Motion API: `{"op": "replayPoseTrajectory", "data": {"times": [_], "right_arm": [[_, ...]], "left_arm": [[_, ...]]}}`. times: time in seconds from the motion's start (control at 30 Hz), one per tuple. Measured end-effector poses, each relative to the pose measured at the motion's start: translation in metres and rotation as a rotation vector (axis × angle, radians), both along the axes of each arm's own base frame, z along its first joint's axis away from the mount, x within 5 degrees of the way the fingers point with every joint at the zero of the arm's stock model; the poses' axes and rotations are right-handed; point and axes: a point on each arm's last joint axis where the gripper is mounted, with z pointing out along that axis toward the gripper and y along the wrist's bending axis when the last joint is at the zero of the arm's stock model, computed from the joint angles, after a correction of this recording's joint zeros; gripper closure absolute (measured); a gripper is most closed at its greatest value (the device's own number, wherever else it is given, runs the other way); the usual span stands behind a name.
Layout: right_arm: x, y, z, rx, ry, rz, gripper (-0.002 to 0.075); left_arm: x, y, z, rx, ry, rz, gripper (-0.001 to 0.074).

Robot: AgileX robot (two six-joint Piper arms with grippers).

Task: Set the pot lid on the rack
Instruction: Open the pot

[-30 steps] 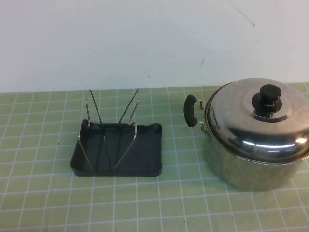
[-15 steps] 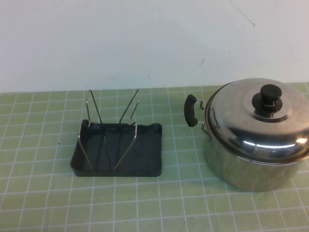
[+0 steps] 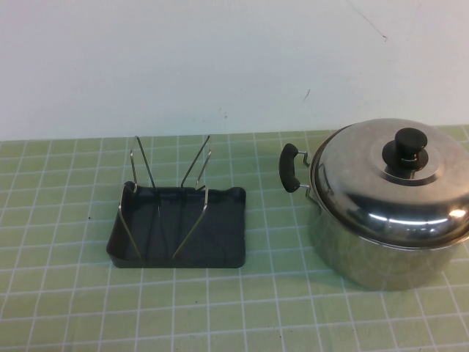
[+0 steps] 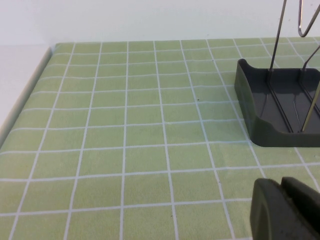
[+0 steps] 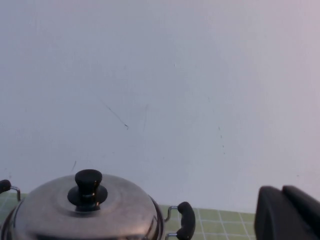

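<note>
Nothing done yet: your domed shiny steel pot lid with black knob [image 3: 399, 180] sits on the steel pot [image 3: 381, 253] at 3 o'clock of the empty dark grey wire-pronged rack [image 3: 179, 231], and both the left gripper [image 4: 290, 210] and right gripper [image 5: 290, 212] are clear of it, fingers shut on nothing.

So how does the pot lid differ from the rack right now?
The pot lid is round, domed, shiny steel with a black knob; the rack is a dark grey rectangular tray with thin wire prongs. The lid sits on the pot to the robot's right; the rack rests directly on the mat further left, with nothing in it. The lid looks wider than the rack. Neither is touched: the left gripper and right gripper show only in their own wrist views.
</note>
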Motion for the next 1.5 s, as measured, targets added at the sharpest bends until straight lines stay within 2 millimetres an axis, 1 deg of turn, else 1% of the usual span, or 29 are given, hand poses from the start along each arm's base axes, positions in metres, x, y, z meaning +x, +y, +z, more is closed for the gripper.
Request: {"op": "replayPoseTrajectory", "data": {"times": [0.1,0.2,0.3,0.37,0.53,0.6,0.7,0.73,0.8,0.87,0.9,0.97,1.0,1.07,1.17,1.27,1.37,1.5], "right_arm": [[0.002,0.000,0.003,-0.002,-0.041,0.000,0.0727],[0.012,0.001,0.005,0.010,-0.062,0.011,0.0727],[0.030,0.005,0.007,0.071,-0.031,0.058,0.0727],[0.047,0.008,0.009,0.093,-0.006,0.081,0.0727],[0.089,0.008,0.009,0.117,0.054,0.075,0.0717],[0.104,0.011,0.007,0.114,0.062,0.093,0.0682],[0.128,0.022,0.004,0.103,0.067,0.161,0.0583],[0.136,0.028,0.003,0.096,0.052,0.197,0.0522],[0.152,0.039,-0.001,0.073,0.047,0.242,0.0431],[0.170,0.051,-0.008,0.028,0.025,0.281,0.0325],[0.178,0.055,-0.011,0.000,0.010,0.293,0.0286],[0.199,0.063,-0.022,-0.033,-0.020,0.301,0.0239],[0.208,0.067,-0.025,-0.041,-0.035,0.304,0.0230],[0.231,0.074,-0.041,-0.051,-0.004,0.306,0.0216],[0.260,0.083,-0.058,-0.059,0.048,0.307,0.0209],[0.284,0.091,-0.074,-0.070,0.098,0.311,0.0208],[0.301,0.097,-0.088,-0.073,0.131,0.312,0.0208],[0.310,0.100,-0.107,-0.049,0.185,0.311,0.0207]], "left_arm": [[0.000,0.000,0.000,0.000,0.000,0.000,0.0738],[0.000,0.000,0.000,0.000,0.000,0.000,0.0738],[0.000,0.000,0.000,0.000,0.000,0.000,0.0738],[0.000,0.000,0.000,0.000,0.003,0.000,0.0738],[0.000,0.000,0.000,0.000,0.004,-0.001,0.0738],[0.000,0.000,0.000,0.000,0.004,-0.001,0.0738],[0.000,0.000,0.000,0.000,0.004,-0.001,0.0738],[0.000,0.000,-0.001,0.000,0.006,-0.001,0.0738],[0.000,0.000,-0.001,0.000,0.006,-0.001,0.0738],[0.000,0.000,-0.001,0.000,0.006,-0.001,0.0738],[0.000,0.000,-0.001,0.000,0.006,-0.001,0.0738],[0.000,0.000,-0.001,0.000,0.006,-0.001,0.0738],[0.000,0.000,-0.001,0.000,0.006,-0.001,0.0738],[0.000,0.000,-0.001,0.000,0.006,-0.001,0.0738],[0.000,0.000,-0.001,0.000,0.006,-0.001,0.0738],[0.000,0.000,-0.001,0.000,0.006,-0.001,0.0738],[0.000,0.000,-0.001,0.000,0.006,-0.001,0.0738],[0.000,0.000,-0.001,0.000,0.006,-0.001,0.0738]]}}
